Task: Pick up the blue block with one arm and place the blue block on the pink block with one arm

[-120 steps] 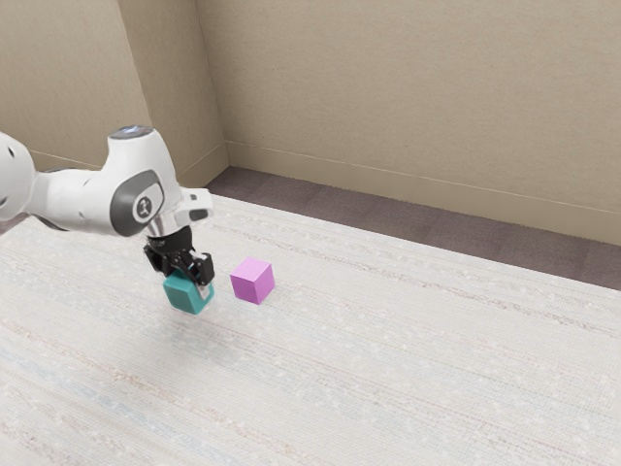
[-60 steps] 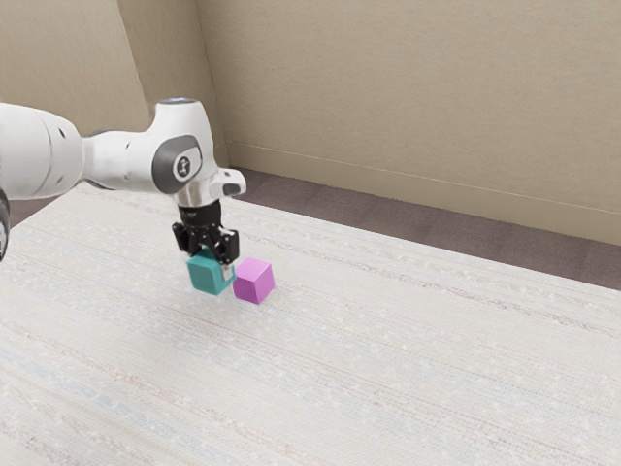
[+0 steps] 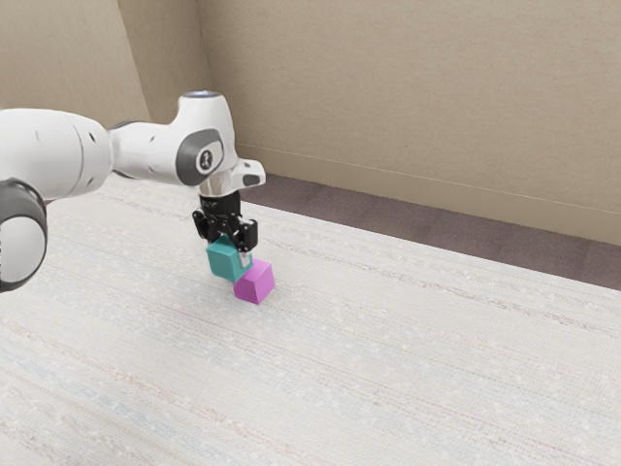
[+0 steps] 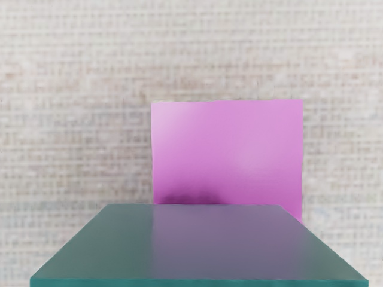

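Altogether two blocks show: one blue block (image 3: 227, 262) pinched in the gripper (image 3: 231, 249), just above one pink block (image 3: 255, 283).

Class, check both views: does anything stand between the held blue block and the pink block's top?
Nothing visible does. The blue block, in the pincer, hangs just above one edge of the pink block, whose top is bare.
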Available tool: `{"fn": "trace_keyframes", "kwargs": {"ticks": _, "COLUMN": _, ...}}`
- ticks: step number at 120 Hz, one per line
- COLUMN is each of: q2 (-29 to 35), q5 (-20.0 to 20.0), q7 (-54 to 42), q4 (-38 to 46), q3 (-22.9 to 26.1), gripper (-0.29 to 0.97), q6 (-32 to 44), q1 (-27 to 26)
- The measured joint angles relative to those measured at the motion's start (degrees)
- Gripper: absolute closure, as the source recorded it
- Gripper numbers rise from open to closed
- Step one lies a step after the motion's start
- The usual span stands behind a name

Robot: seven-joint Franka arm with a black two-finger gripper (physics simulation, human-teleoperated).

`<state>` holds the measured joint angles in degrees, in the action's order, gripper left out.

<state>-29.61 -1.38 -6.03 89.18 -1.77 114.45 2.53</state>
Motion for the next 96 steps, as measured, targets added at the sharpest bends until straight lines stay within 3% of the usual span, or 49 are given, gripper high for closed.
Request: {"fn": "trace_keyframes", "kwargs": {"ticks": 96, "q2": -3.93, "q5": 0.24, "q7": 5.17, "q4": -4.86, "q3": 0.73, "gripper": 0.32, "q6": 0.9, "q1": -0.15}}
